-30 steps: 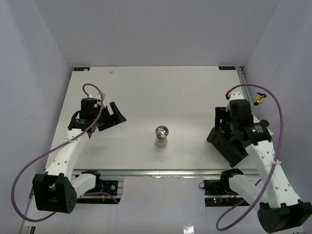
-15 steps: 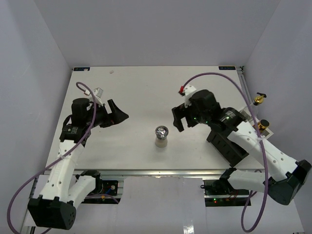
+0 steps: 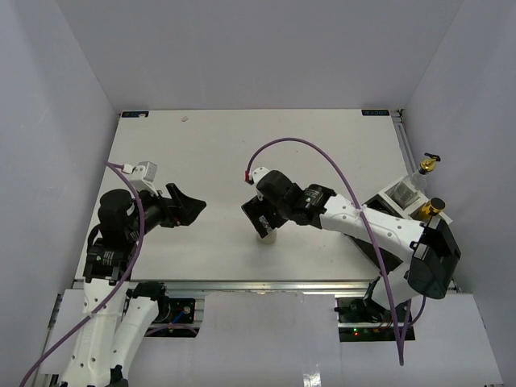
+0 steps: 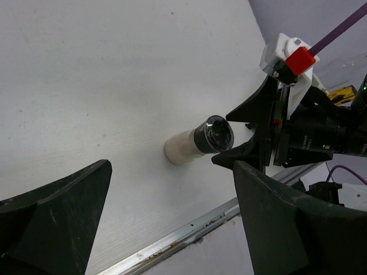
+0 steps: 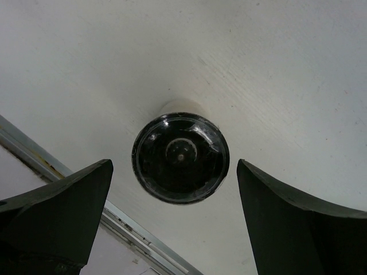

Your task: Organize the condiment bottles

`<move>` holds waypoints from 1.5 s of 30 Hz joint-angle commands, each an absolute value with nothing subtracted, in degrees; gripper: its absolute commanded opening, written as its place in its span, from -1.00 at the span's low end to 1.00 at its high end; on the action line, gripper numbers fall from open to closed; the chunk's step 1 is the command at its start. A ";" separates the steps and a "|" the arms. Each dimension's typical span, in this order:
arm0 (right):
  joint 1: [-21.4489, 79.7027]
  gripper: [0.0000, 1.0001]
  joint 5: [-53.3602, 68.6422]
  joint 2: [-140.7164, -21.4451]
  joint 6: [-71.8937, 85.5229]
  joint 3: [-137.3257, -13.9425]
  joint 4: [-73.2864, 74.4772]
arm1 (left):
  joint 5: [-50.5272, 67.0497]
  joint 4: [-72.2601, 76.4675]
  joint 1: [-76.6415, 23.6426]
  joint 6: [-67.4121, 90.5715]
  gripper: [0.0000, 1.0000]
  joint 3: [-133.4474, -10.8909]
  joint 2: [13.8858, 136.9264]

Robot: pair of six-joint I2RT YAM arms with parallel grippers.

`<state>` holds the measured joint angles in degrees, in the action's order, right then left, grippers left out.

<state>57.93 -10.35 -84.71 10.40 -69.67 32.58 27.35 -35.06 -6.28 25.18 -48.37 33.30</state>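
A small jar with a black cap and a pale body [image 3: 267, 235] stands upright on the white table near the front edge. It also shows in the left wrist view [image 4: 198, 140] and, cap-on from above, in the right wrist view [image 5: 180, 157]. My right gripper [image 3: 260, 218] is open right above the jar. Its jaws stand either side of the cap with gaps on both sides [image 5: 174, 172]. My left gripper [image 3: 190, 206] is open and empty, well left of the jar [image 4: 172, 223]. A clear bottle with a gold spout [image 3: 426, 166] stands at the right edge.
A black rack [image 3: 379, 203] sits at the table's right edge, partly hidden by my right arm, with a square clear-topped container [image 3: 401, 193] and a gold-capped bottle [image 3: 434, 208] in or by it. A metal rail [image 4: 172, 240] runs along the front edge.
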 commanded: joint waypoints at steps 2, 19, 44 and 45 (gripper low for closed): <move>58.28 0.90 -14.35 -86.76 11.95 -71.71 29.63 | 25.19 -37.07 -6.42 23.83 0.96 -46.16 32.96; 58.53 -0.62 -19.12 -88.59 16.59 -70.01 31.77 | 25.32 -36.05 -6.42 23.38 0.96 -46.05 34.09; 39.83 -0.85 -47.86 -47.54 37.31 -77.84 74.75 | 31.46 -19.73 -6.64 29.24 0.96 -37.91 46.95; 39.56 -0.85 -48.83 -46.51 38.28 -77.49 74.69 | 31.53 -20.18 -6.68 29.31 0.96 -38.15 46.52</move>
